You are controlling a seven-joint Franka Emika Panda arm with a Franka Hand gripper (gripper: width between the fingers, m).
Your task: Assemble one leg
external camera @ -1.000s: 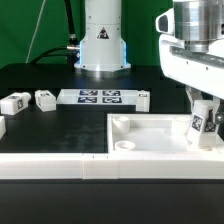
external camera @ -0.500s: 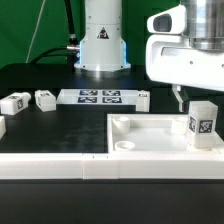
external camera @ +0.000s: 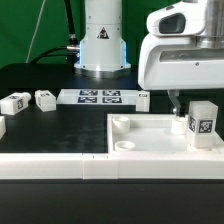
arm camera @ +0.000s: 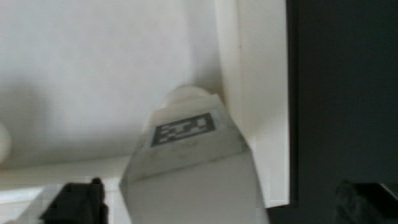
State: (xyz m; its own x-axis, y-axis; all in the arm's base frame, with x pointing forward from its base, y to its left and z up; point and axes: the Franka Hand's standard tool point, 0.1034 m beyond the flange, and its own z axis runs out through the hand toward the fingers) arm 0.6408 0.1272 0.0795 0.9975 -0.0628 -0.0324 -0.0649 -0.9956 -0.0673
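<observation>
Nearest you, a long white bar [external camera: 50,166] runs across the front of the black table [external camera: 60,135]; just behind it, toward the exterior view's right, lies the white panel [external camera: 150,137] with its raised rim, and you can see a round corner hole [external camera: 125,145] at its near corner. The leg [external camera: 203,122] stands upright on the panel at the exterior view's right end, close to the rim, its black-and-white tag facing you; whether it sits in a hole you cannot tell. In the wrist view the gripper [arm camera: 222,204] looks down on the leg with its two dark fingertips spread wide, one on each side and neither touching the block; the jaws are apart and hold nothing. In the exterior view one finger [external camera: 172,100] hangs just beside the leg's upper part on the exterior view's left, with a gap between them; the other finger is hidden from you. Farther back, on the exterior view's left, two small white blocks [external camera: 15,102] [external camera: 45,98] lie near each other on the table; beyond them the marker board [external camera: 100,97] lies flat; behind it rises the white robot base [external camera: 103,40] against a green backdrop [external camera: 40,25].
</observation>
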